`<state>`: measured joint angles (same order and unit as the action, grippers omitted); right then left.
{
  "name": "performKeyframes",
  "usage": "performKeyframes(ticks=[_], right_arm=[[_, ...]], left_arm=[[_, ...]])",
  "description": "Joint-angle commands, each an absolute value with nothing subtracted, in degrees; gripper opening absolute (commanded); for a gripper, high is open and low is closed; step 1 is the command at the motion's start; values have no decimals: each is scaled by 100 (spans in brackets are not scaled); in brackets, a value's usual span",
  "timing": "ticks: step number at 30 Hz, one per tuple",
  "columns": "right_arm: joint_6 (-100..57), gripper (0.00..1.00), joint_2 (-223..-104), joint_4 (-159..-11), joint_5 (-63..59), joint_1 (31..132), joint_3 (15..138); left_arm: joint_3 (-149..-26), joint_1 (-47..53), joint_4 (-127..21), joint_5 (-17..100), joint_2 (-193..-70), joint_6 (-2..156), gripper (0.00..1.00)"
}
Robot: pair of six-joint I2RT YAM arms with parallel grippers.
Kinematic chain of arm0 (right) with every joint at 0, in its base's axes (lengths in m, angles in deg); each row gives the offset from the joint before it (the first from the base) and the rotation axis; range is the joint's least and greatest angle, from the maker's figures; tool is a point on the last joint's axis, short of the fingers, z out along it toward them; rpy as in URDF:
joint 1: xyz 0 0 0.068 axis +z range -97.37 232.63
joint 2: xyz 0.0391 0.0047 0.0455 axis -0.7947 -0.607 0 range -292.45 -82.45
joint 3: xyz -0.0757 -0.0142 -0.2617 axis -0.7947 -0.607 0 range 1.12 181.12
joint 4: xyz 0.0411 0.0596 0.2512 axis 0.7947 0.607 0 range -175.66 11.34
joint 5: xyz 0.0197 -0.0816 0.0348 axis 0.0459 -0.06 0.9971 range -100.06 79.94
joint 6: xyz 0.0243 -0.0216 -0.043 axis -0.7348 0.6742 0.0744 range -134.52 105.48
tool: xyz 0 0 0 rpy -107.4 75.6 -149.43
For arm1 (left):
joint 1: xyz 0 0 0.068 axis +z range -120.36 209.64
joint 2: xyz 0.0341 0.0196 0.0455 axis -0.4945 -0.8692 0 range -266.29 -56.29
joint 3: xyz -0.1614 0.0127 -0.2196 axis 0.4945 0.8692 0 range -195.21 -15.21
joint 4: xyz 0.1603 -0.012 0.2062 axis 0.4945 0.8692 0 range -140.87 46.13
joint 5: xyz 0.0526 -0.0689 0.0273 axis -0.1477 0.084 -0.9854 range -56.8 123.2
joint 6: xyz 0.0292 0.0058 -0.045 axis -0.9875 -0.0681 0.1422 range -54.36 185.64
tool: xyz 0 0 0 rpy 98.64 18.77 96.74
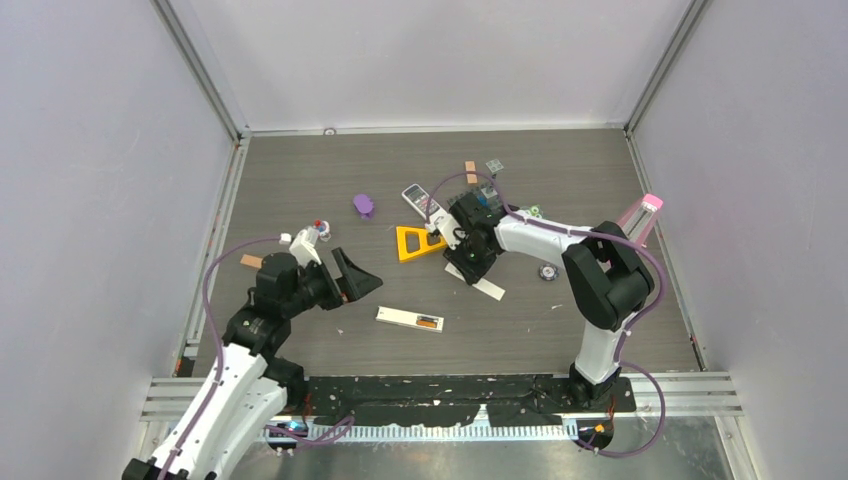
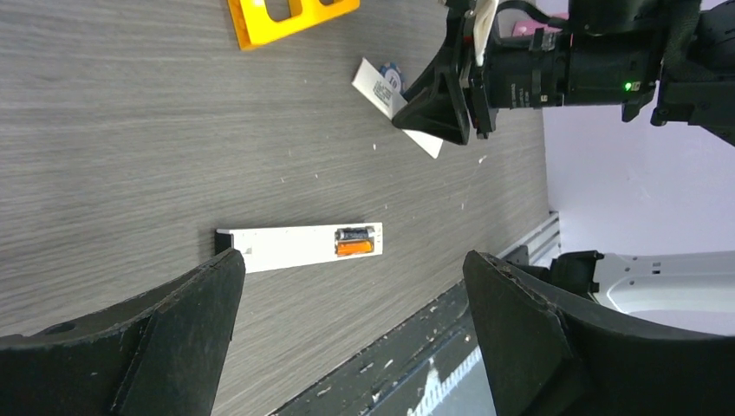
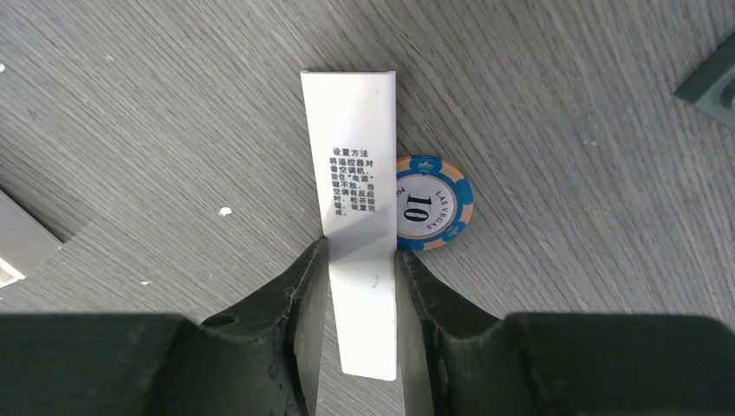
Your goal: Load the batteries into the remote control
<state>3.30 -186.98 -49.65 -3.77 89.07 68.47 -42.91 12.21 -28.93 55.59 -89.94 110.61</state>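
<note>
Currently: left gripper (image 2: 351, 264) spread wide above remote (image 2: 286, 247) | two batteries sit in its open bay (one dark, one orange) | right gripper (image 3: 362, 253) clamped on white cover (image 3: 354, 173) | risk: thin cover likely slips, or drags poker chip (image 3: 433, 204) touching its edge.

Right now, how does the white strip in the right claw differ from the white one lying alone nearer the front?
The cover strip is pinched by the right gripper; the remote lies free on the table. The cover strip carries black printed text; the remote shows an open bay with a dark battery beside an orange one. Both are white, flat, rectangular.
</note>
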Motion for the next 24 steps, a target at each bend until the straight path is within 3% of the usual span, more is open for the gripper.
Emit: performKeyframes(ticks=[1,12,14,18,24], right_arm=[[188,25,-18317,-5250,-140,8890,6877],[101,29,-17837,-5388,177,8967,6788],[69,36,-17936,-5338,-9,9004,6805],[-113,61,-18188,-5319,-416,9051,6905],[-226,67,-18398,-5672,-619,9235,7058]], left_arm=[[-4047,1250,-3746,6028,-9182,11380,98],[-3877,1103,-4893,6261,-10043,11599,97],[-3904,1092,-4927,6246,-10163,11559,96],[-3894,1083,-5031,6150,-10242,11556,96],[-3894,1083,-4971,5990,-10175,11502,95]])
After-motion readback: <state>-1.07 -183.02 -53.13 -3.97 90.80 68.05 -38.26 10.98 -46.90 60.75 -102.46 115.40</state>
